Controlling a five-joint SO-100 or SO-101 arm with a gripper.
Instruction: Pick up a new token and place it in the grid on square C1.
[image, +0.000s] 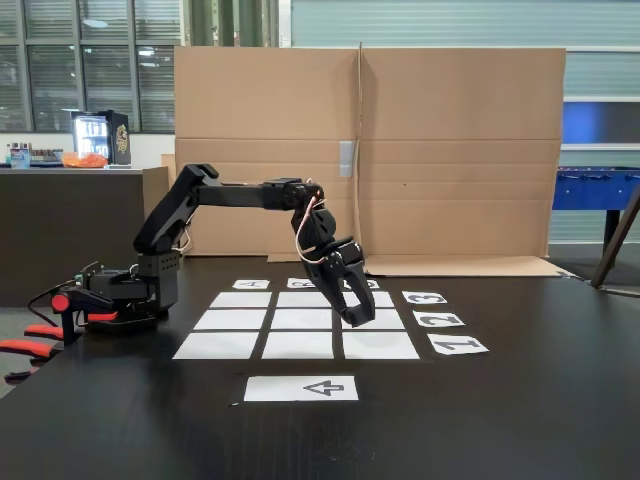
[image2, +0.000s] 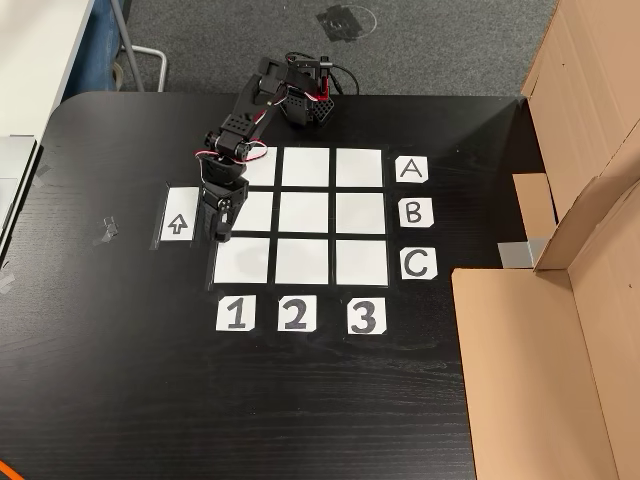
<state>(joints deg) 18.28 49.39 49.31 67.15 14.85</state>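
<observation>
Nearest you in the fixed view lay the matte black table (image: 520, 420), and on it a flat white paper sheet with an outlined arrow (image: 270, 388). In the other view that sheet (image2: 178, 200) sat just beside the grid's edge on the table (image2: 120, 380).

Beyond it was the grid (image: 300, 319): nine smooth white paper rectangles with thin dark gaps where the table showed through. Square C1 (image: 380, 346) was the near right corner in the fixed view and the lower left corner (image2: 243, 265) of the grid (image2: 305, 213) in the other view. Its paper looked bare. Number labels (image: 457, 344) with bold dark digits ran beside it, and in the other view they (image2: 236, 313) lined the lower edge while the letter labels (image2: 412, 170) lined the right.

Your gripper (image: 365, 315) pointed down, angular black plastic, over the square next to C1, close to their shared gap. In the other view it (image2: 220, 235) hung at the grid's left edge beside the arrow sheet. Black on black, I could not tell whether its fingers were apart or together, nor whether the token sat between them.

The jointed arm (image: 240, 193) reached over from its boxy base (image: 120, 295), with red and white wires looped at the wrist. Behind the grid stood a creased brown cardboard wall (image: 450, 150).
</observation>
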